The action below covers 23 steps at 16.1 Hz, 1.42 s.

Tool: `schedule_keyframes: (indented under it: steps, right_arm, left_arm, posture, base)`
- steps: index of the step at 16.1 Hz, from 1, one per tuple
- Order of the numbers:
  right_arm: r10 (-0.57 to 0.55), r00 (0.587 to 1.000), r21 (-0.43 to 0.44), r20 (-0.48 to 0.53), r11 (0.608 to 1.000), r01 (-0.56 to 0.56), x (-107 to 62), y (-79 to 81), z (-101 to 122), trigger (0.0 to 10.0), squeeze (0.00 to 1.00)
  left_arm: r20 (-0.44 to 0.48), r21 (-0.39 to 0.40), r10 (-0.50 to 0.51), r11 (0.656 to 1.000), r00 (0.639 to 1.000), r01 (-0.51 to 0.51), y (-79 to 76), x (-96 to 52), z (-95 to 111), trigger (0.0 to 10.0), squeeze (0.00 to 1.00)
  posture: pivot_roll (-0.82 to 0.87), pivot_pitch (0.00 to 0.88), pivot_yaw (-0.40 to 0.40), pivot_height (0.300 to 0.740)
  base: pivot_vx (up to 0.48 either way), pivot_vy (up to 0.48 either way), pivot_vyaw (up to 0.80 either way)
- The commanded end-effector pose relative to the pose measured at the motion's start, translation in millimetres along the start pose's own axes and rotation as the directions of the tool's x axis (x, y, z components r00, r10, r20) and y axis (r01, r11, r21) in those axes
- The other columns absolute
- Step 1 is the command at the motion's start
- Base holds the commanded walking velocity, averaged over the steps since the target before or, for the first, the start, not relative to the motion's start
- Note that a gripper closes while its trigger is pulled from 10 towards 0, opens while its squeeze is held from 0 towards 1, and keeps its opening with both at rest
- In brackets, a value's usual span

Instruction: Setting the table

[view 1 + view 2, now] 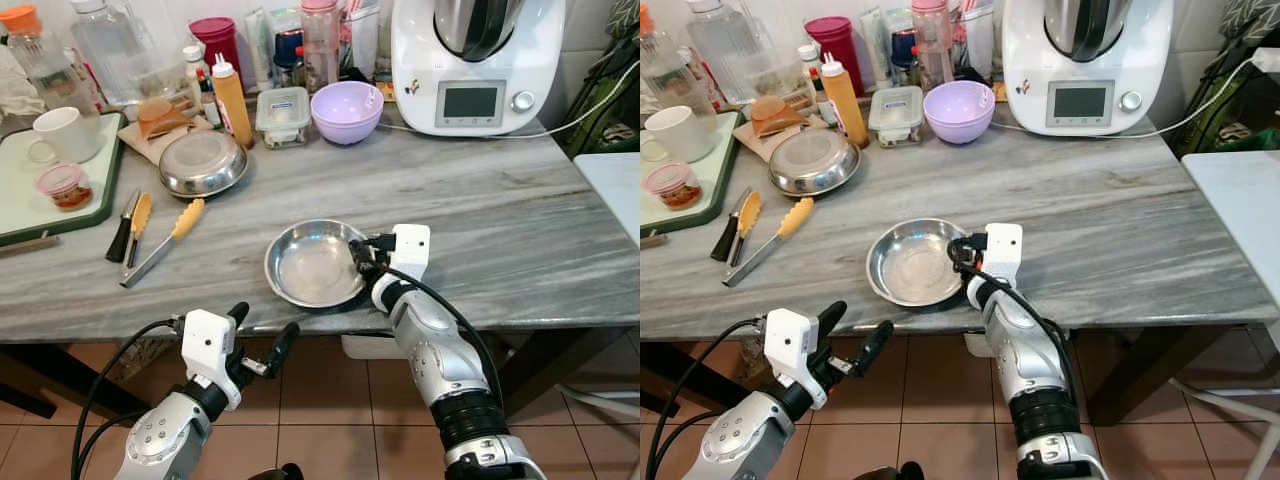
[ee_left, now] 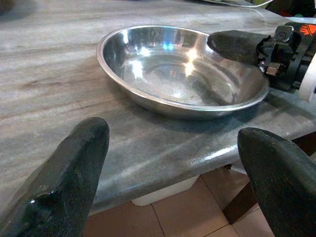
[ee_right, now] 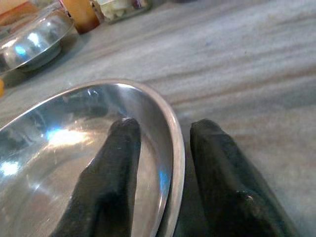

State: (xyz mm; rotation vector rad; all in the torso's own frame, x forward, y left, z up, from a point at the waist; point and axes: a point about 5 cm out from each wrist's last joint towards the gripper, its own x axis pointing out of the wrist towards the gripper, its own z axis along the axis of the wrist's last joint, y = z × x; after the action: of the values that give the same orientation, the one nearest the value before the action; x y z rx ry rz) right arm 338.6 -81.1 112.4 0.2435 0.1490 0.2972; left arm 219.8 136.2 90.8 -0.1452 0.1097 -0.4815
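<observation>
Steel plate: one shallow steel plate (image 1: pixel 313 265) lies right way up near the front edge of the tabletop (image 1: pixel 480 200), about midway along it.
Right pincer: the right pincer (image 1: pixel 360 262) straddles the plate's right rim, one finger (image 3: pixel 111 168) inside the dish and the other outside on the marble, but it is not yet grasping the plate.
Left pincer: the left pincer (image 1: pixel 262 338) hovers at the front edge of the tabletop, just above its height, its two fingers spread wide and released, touching nothing.
Steel bowls: one second steel dish, an upturned bowl (image 1: pixel 202 162), sits further back toward the left.
Utensils: three lie toward the left front, one pair of tongs (image 1: pixel 165 240) with yellow tips, one yellow-handled tool (image 1: pixel 137 222) and one black-handled knife (image 1: pixel 122 230) beside it.
Plastic bowl: one lilac bowl (image 1: pixel 347 110) stands at the back, just left of one white kitchen machine (image 1: pixel 475 62).
Container: one clear lidded box (image 1: pixel 282 115) touches the lilac bowl's left side.
Bottle: one orange squeeze bottle (image 1: pixel 231 100) stands behind the upturned bowl.
Tray: one green-edged tray (image 1: pixel 20 200) at the left edge carries one white mug (image 1: pixel 65 133) and one small pink-lidded tub (image 1: pixel 63 185).
</observation>
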Motion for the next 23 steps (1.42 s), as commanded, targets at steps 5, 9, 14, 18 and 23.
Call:
schedule_keyframes:
  steps: [5,9,14,18,23]
  right_arm:
    - [0.015,1.0,-0.046,0.023,0.999,-0.014,-0.6,2.0,1.6,10.0,1.0]
    - [0.014,0.999,-0.078,0.05,0.997,-0.01,-3.4,-1.2,4.6,10.0,1.0]
    - [0.008,0.993,-0.16,0.118,0.987,0.012,-11.8,-8.1,13.7,10.0,1.0]
    - [-0.018,0.987,-0.205,0.161,0.977,0.051,-20.8,-17.1,21.5,10.0,1.0]
    - [-0.01,0.977,-0.279,0.211,0.958,0.07,-38.2,-25.9,35.0,10.0,0.0]
  left_arm:
    - [-0.012,0.006,-0.002,1.0,1.0,0.002,2.5,-2.6,-3.1,10.0,0.0]
    - [-0.014,0.008,0.002,1.0,1.0,-0.001,3.0,-2.5,-4.5,10.0,0.0]
    - [-0.011,0.01,0.006,1.0,1.0,-0.006,4.0,-2.5,-4.0,10.0,0.0]
    - [0.011,0.025,0.047,0.999,0.999,-0.047,7.7,-2.2,-0.1,10.0,0.0]
    - [0.1,0.036,0.185,0.981,0.978,-0.19,16.1,1.3,16.8,10.0,0.0]
  posture:
    - [-0.06,0.109,0.098,0.74]
    - [-0.06,0.108,0.099,0.74]
    - [-0.07,0.106,0.106,0.74]
    - [-0.07,0.104,0.106,0.74]
    - [-0.08,0.096,0.109,0.74]
  base:
    - [0.0,0.0,0.0]
    - [0.0,0.0,0.0]
    - [0.0,0.0,0.0]
    - [0.0,0.0,0.0]
    - [0.0,0.0,0.0]
